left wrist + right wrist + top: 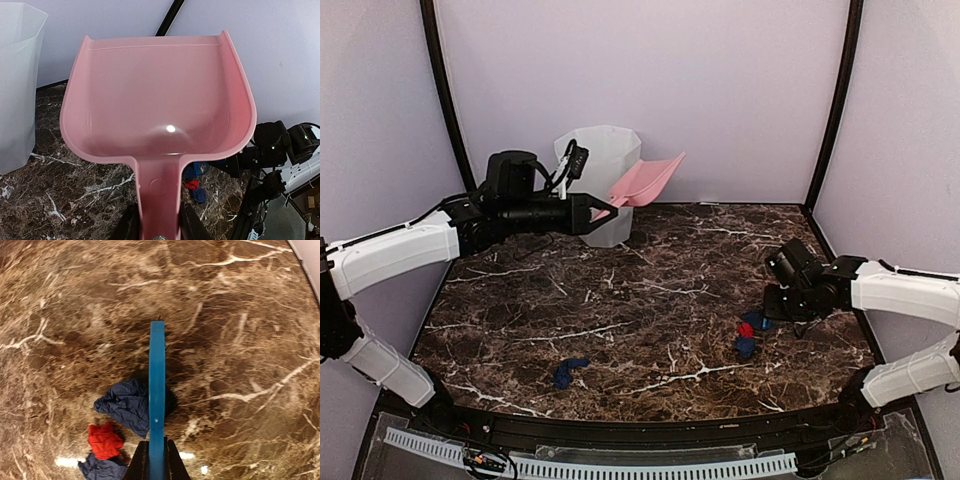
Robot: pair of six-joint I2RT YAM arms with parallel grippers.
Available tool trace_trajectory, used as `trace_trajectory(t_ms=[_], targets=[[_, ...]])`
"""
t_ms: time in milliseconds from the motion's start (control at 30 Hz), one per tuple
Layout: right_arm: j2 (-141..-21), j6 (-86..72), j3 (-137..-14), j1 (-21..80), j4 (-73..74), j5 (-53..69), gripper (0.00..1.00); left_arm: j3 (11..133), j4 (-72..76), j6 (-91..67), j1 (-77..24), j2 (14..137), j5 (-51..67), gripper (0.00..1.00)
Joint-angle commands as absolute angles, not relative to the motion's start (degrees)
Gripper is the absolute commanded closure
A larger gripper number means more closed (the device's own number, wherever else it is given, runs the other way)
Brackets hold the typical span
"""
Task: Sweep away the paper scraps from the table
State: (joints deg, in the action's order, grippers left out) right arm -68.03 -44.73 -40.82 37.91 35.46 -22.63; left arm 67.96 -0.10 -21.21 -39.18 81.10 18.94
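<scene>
My left gripper [605, 213] is shut on the handle of the pink dustpan [645, 182] and holds it raised beside the white bin. In the left wrist view the dustpan [160, 100] is empty, with my gripper [159, 225] at its handle. My right gripper [790, 305] is shut on the blue hand brush [156, 370], low over the table [640, 290] at the right. A navy scrap [122, 405], a red scrap [104, 440] and another navy scrap [100, 469] lie left of the brush. They also show in the top view [746, 335]. One navy scrap [568, 372] lies alone at front left.
A white translucent bin [605, 190] stands at the back of the table, left of centre; it also shows in the left wrist view [17, 85]. Black frame posts [835, 110] rise at the back corners. The black front rim [640, 430] bounds the near edge.
</scene>
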Motion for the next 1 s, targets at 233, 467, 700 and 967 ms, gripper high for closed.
trace_trajectory(t_ms=[233,467,700,967], targets=[[-67.17,-32.18,-41.57,39.29,10.49,-0.28,1.0,60.01,3.12,-22.76,-43.24,75.66,15.24,1.0],[-61.44,-38.0,-46.89,39.37,28.12,-17.92,1.0,55.34,2.12,-23.29,-44.61,71.69,10.06,1.0],[-59.98,-47.88,-49.38,40.9,48.29,-28.61,1.0,52.29,1.05,-23.38,-47.51,70.42,5.62,1.0],[-65.52,-54.29,-52.77,47.53,60.1,-30.85,1.0,49.59,0.2,-23.47,-50.59,70.59,2.6,1.0]])
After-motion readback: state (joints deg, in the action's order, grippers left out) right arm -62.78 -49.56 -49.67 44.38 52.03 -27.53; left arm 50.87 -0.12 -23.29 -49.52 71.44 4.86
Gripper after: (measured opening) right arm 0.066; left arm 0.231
